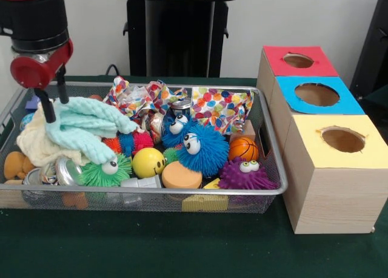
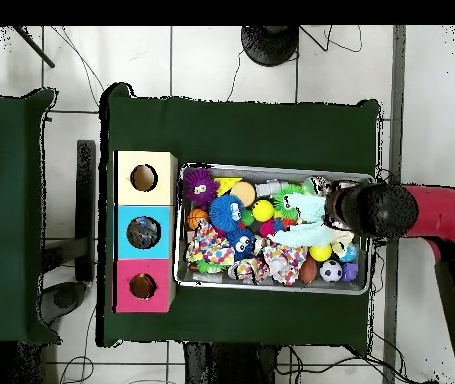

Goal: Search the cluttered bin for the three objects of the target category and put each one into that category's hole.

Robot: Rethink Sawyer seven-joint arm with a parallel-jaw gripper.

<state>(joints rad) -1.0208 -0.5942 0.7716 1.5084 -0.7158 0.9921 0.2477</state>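
Note:
The wire mesh bin (image 1: 151,193) is full of toys; it also shows in the overhead view (image 2: 271,168). My gripper (image 1: 56,108) hangs over its left end with the fingers spread open. The tips touch a mint cloth (image 1: 88,129) that lies on a cream cloth (image 1: 33,145). No tan plush animal shows clearly; they are hidden in the clutter. A tan rounded thing (image 1: 13,164) lies at the bin's left edge, and I cannot tell what it is. The red-topped box's hole (image 1: 298,61) is at the far right, beyond the blue-topped box; it also shows in the overhead view (image 2: 143,286).
Spiky balls with googly eyes, blue (image 1: 200,147), green (image 1: 106,172) and purple (image 1: 245,175), fill the bin's middle and right, with a yellow smiley ball (image 1: 147,162), a small basketball (image 1: 243,149) and dotted wrapping paper (image 1: 221,108). The blue-topped box (image 1: 315,96) and the yellow-topped box (image 1: 339,141) stand right of the bin.

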